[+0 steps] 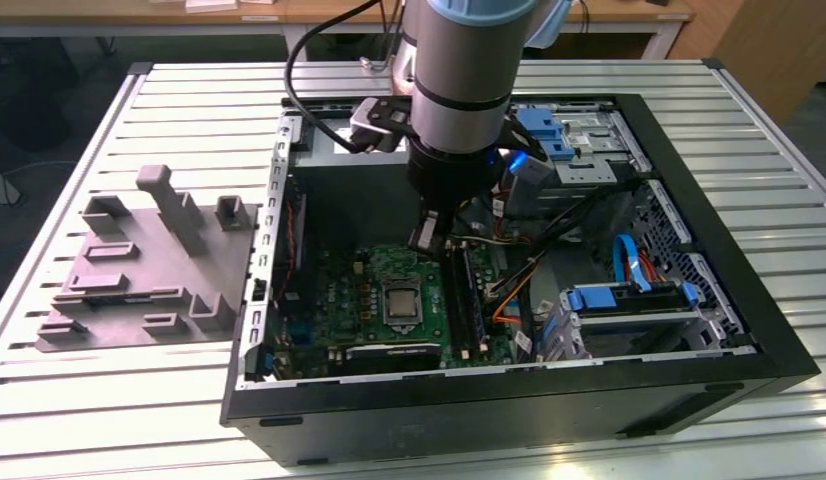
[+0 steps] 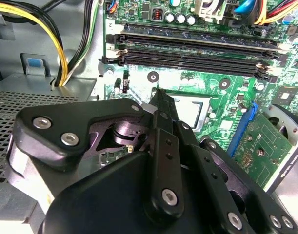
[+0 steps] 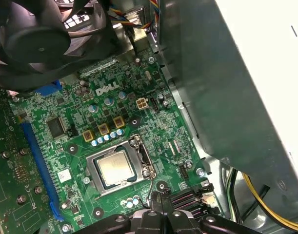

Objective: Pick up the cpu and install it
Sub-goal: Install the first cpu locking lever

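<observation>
The cpu (image 3: pixel 114 167), a flat silver square, lies inside the silver-framed socket (image 3: pixel 94 181) on the green motherboard (image 3: pixel 114 105). In the exterior view the cpu (image 1: pixel 401 301) sits low in the open computer case, and my gripper (image 1: pixel 424 240) hangs just above and behind it. Its two black fingers (image 2: pixel 161 105) meet at a narrow tip with nothing seen between them. In the first wrist view my gripper (image 3: pixel 161 199) hovers beside the socket's thin wire lever (image 3: pixel 149 187), apart from the cpu.
Black memory slots (image 2: pixel 188 51) run next to the socket. A black fan (image 3: pixel 36 39), yellow cables (image 2: pixel 61 58) and blue drive brackets (image 1: pixel 627 298) crowd the case. A grey plastic fixture (image 1: pixel 133 280) with upright blocks stands on the slatted table at the exterior view's left.
</observation>
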Robot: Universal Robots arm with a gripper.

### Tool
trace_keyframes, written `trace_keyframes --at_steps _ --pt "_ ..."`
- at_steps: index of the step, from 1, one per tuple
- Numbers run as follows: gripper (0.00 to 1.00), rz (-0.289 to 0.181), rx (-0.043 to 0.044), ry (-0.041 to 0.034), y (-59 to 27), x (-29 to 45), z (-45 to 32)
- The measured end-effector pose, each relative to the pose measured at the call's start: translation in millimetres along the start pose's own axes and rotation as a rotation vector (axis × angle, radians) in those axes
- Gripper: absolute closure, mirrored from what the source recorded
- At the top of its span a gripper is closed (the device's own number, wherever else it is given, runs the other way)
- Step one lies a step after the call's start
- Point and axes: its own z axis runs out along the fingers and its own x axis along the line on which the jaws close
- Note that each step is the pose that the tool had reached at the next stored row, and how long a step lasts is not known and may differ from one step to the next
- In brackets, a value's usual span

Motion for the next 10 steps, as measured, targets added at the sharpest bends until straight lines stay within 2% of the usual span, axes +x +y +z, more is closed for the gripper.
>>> trace_keyframes --at_steps 6,10 --pt "0.89 -0.001 0.0001 0.0001 -0.6 1.2 0.4" --pt "0.89 -0.001 0.0023 0.0053 -0.8 1.6 1.2"
